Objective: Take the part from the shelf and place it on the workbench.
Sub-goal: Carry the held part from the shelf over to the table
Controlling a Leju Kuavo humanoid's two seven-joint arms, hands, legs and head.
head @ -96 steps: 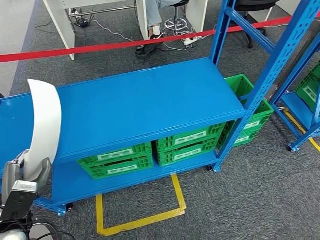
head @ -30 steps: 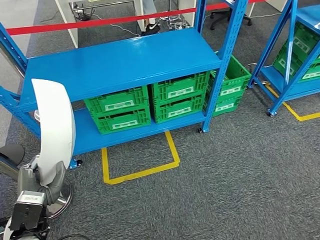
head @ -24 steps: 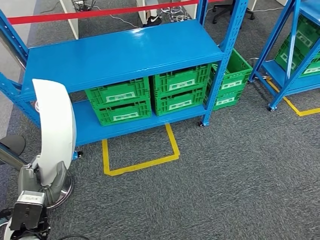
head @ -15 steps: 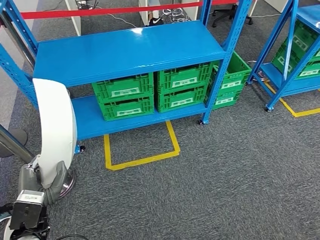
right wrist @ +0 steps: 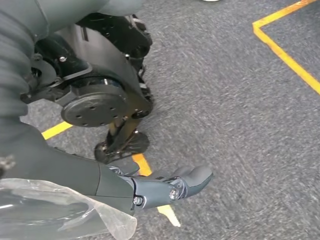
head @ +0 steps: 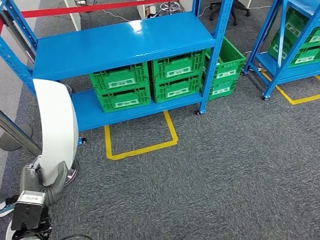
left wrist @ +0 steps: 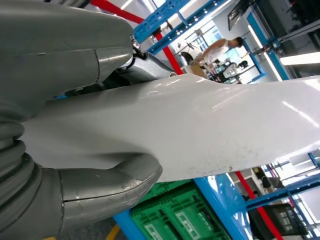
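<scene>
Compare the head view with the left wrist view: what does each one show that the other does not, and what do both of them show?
Head view alone: a second shelf to the right holding more crates.

Left wrist view alone: the thick grey thumb pressed against the part from close up, and a person bent over in the background.

Both: the left hand holding the white curved part, the blue shelf, the grey carpet, the yellow floor marking, green crates and the red tape.
</scene>
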